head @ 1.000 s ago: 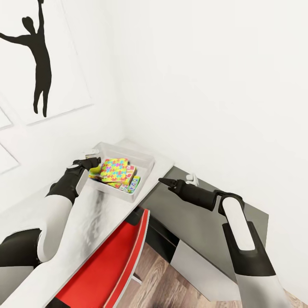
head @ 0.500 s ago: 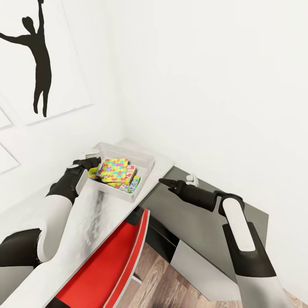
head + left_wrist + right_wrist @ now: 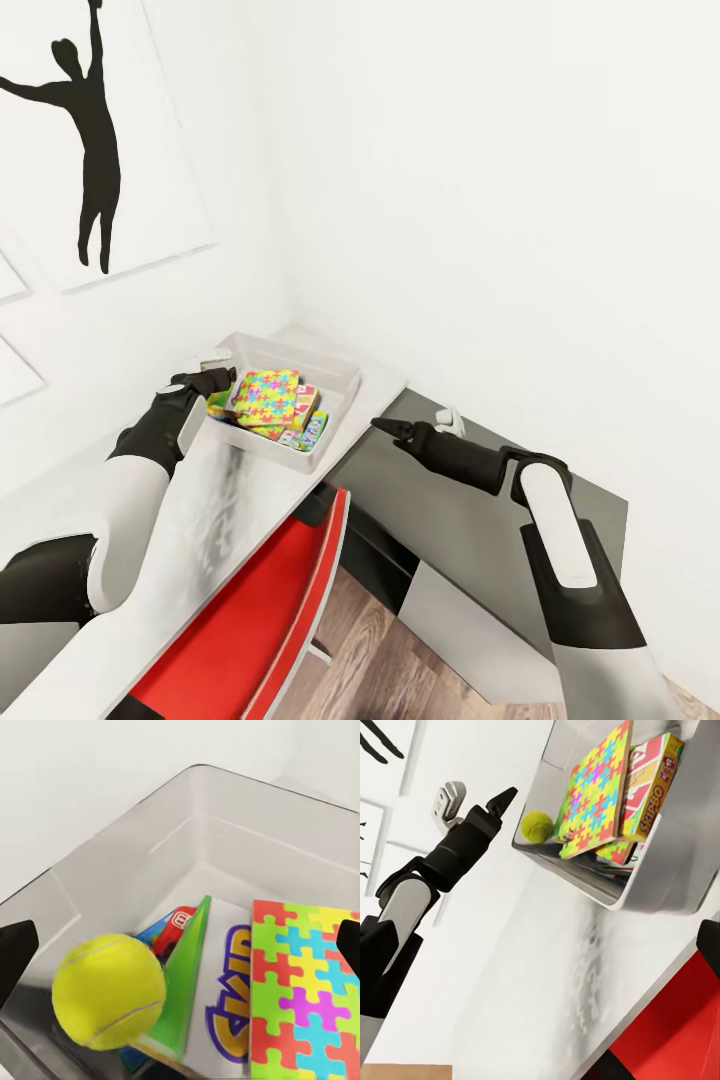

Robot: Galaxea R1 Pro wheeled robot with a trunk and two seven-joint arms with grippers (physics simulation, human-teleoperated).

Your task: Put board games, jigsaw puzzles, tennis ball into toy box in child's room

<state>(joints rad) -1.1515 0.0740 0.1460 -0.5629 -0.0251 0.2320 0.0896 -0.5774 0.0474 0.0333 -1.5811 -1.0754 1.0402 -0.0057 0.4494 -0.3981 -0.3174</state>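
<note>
A robot with two arms faces a pale bench [image 3: 230, 520] in the corner of a white room. At the far end of the bench sits the toy box [image 3: 340, 372], a shallow grey bin.

Inside the box, seen from the left wrist camera, the tennis ball [image 3: 109, 991] rests against the near wall, touching the green edge of a tilted game box [image 3: 184, 982]. A Skip-Bo box [image 3: 654, 787] and a jigsaw puzzle [image 3: 266, 396] are piled beside it, the puzzle on top. More coloured edges show beneath the pile, too hidden to count.

The left pincer [image 3: 222, 364] hangs over the box's near rim, above the ball. Its fingers [image 3: 502, 799] are spread apart and hold nothing. The right pincer [image 3: 420, 422] hangs well apart from the box, above a lower dark unit [image 3: 470, 520]; whether it is released or clenched cannot be told.

The ball appears to be placed, so this looks like the last drop of the task. The next move calls for lifting the left arm straight up and clear of the rim without nudging the box.
</note>
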